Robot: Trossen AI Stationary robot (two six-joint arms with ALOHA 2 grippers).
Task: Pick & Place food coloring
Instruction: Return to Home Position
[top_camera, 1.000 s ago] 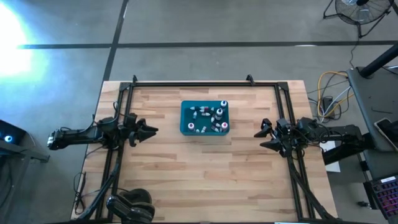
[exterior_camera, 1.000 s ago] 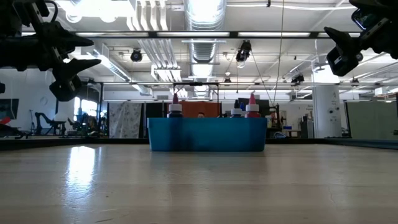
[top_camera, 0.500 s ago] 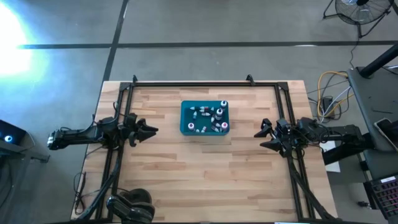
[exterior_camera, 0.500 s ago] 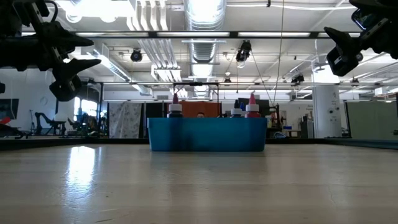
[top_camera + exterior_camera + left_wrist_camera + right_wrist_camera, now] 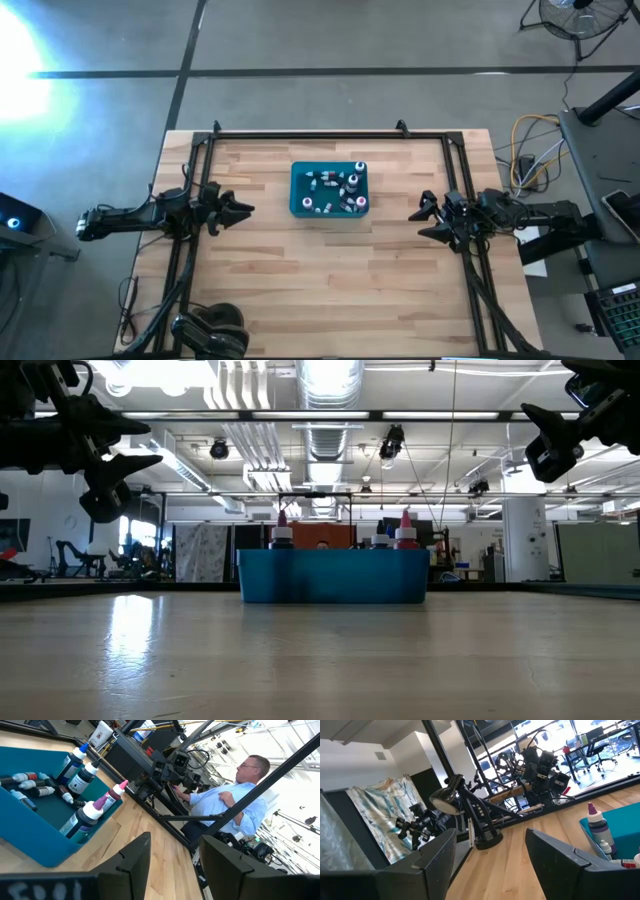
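Low view: no bottle shows on the near planks of the table (image 5: 320, 660). Mid-table, the teal bin (image 5: 330, 582) holds the food coloring (image 5: 404, 532), some bottles upright, some lying. Beyond it to either side, the left gripper (image 5: 245, 212) and right gripper (image 5: 418, 212) hang well apart from the bin, fingers spread, empty. Judgement: placing is complete, and the arms are already at rest.

Grey concrete floor (image 5: 350, 40) surrounds the wooden table (image 5: 300, 290); ceiling ducts (image 5: 325, 385) hang overhead.

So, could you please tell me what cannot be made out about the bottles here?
Low view: the teal bin hides all but the tallest tops of the food coloring bottles.
High view: they are too small to count.
Right wrist view: the edge cuts off most of the bin.
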